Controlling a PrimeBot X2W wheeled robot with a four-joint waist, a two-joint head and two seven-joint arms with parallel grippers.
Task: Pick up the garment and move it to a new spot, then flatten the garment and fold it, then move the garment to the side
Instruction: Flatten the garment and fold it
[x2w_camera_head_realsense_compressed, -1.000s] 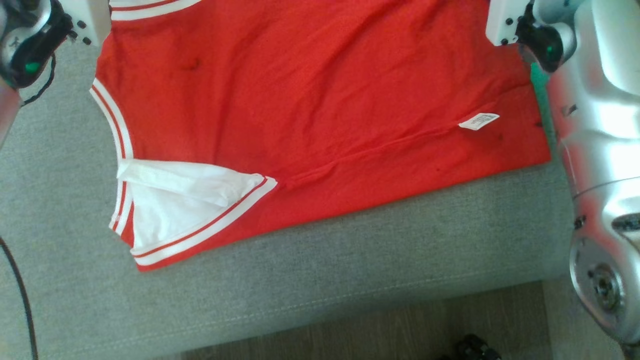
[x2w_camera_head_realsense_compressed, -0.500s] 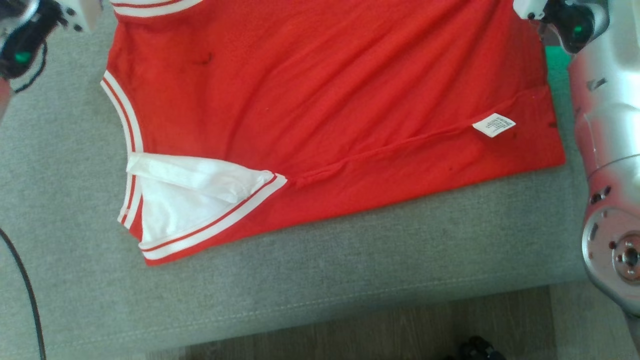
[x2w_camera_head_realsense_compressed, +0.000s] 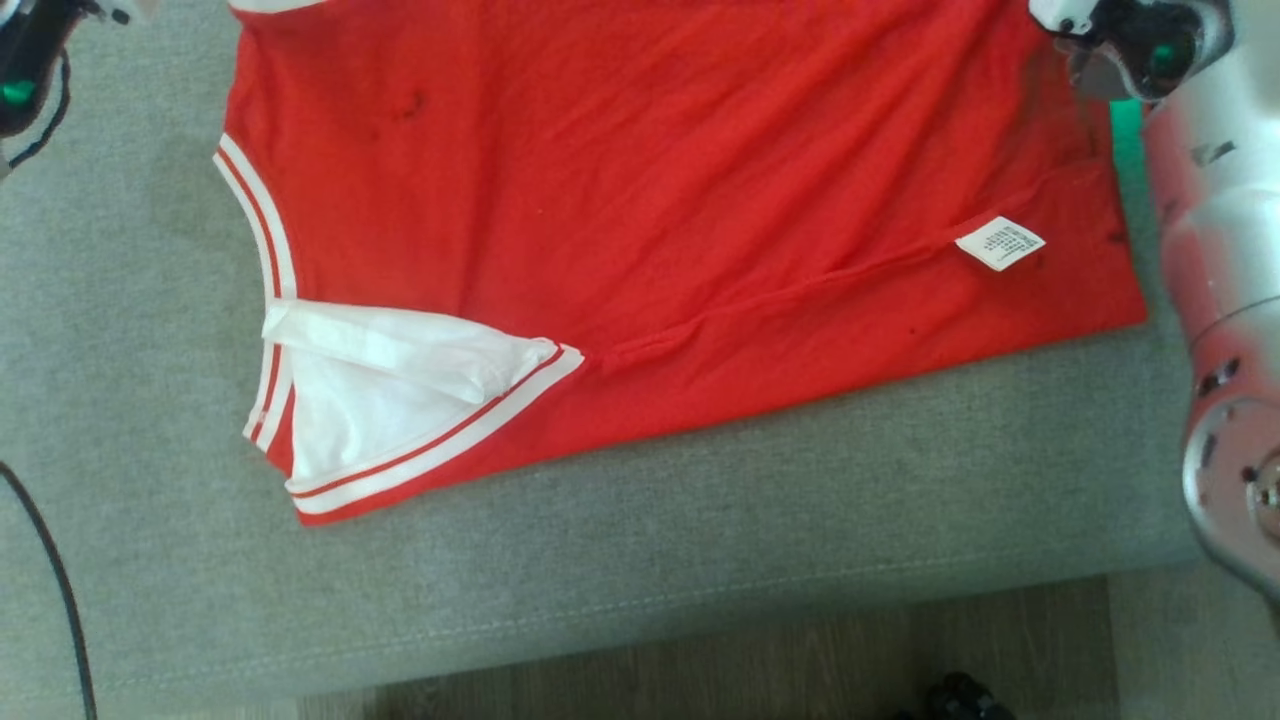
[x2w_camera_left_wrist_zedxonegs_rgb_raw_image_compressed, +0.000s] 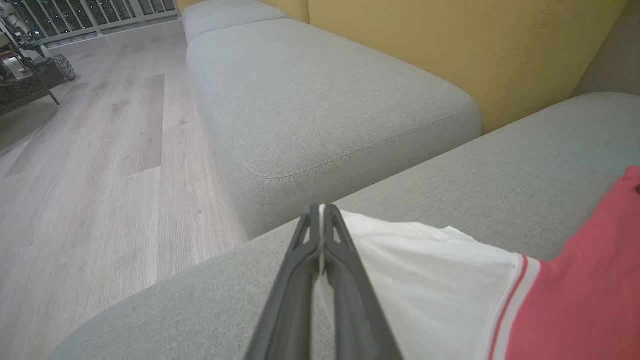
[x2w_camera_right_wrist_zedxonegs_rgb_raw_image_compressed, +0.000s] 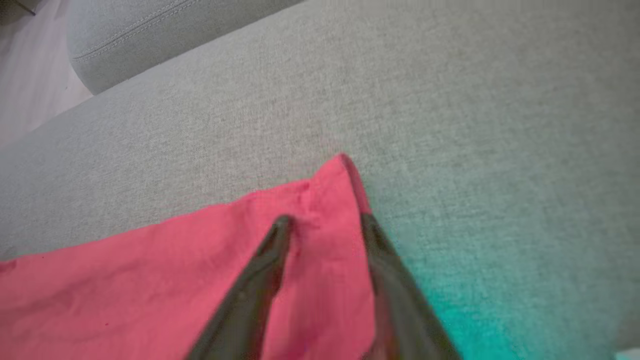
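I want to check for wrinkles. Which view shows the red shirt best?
The head view: the shirt lies spread across the sofa there, creases visible. The left wrist view catches a white sleeve and red edge; the right wrist view, one red corner.

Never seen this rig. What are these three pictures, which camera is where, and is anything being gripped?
A two-armed wheeled robot folding clothes. The head view looks down from its head: a red garment with white trim lies spread on a grey sofa cushion, care label showing; the silver shape at right is its right arm. The other two come from wrist cameras looking along each gripper's fingers. The left gripper is shut at the white sleeve; whether it pinches cloth is unclear. The right gripper is open over a red corner.
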